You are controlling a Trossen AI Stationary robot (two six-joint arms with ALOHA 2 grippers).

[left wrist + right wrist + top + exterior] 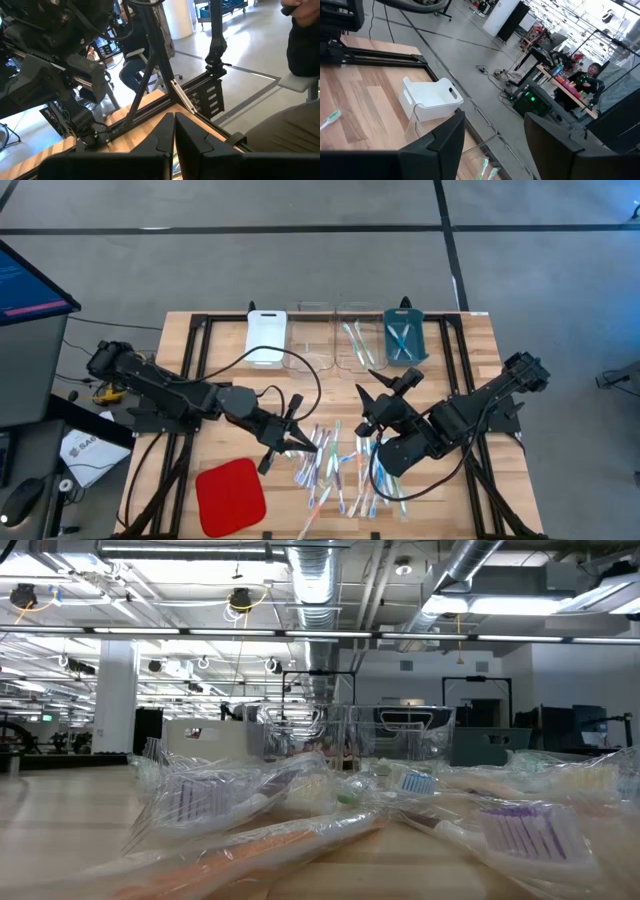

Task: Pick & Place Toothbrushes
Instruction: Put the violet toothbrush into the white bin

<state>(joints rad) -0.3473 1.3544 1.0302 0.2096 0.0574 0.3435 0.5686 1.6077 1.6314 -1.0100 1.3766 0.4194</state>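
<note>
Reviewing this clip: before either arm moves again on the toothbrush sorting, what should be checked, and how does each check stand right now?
1. Left claw empty: ok. In its wrist view the fingers meet with nothing between them.
2. Right claw open: ok. Its fingers stand apart, with nothing between them.
3. Toothbrushes left to pick: ok. A wrapped pile lies on the table between the arms.
4. Trays open: ok. The white tray looks empty; the teal tray holds a few brushes.
5. Red pad out of the way: ok, beside the pile.
6. Either claw lined up on one brush: cannot tell.
</note>
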